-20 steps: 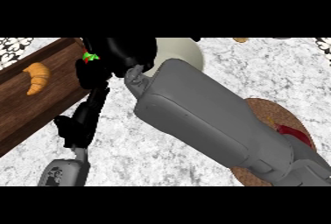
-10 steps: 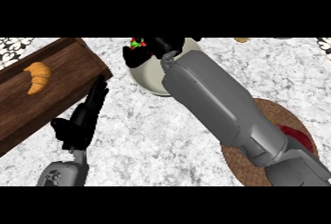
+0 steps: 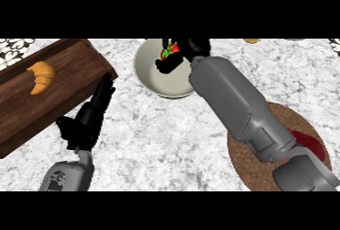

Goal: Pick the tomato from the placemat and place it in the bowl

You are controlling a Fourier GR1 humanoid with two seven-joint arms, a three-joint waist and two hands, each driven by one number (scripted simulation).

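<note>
Here the relation that matters is vertical: the tomato (image 3: 171,50), red with a green stalk tuft, sits in the curled fingers of the right hand (image 3: 178,55), and that hand hangs directly over the bowl (image 3: 157,79), toward its far half. Whether the tomato touches the bowl's inside I cannot tell; it looks to be held above it. My judgement is that the carry is nearly done and the coming move is a letting-go, straight down, with no sideways travel needed.

The right forearm runs long and diagonal from the lower right up to the bowl, crossing the round woven placemat (image 3: 247,148), brown and coarse-textured, where a dark red patch shows beside the arm. The bowl is smooth, pale cream, round with a shallow curved wall. The left hand (image 3: 87,121) rests well apart on the speckled grey-white counter (image 3: 159,143), fingers straight and open, beside a dark wooden board (image 3: 60,94) carrying a golden croissant (image 3: 41,76). The right hand is plainly the nearer one
</note>
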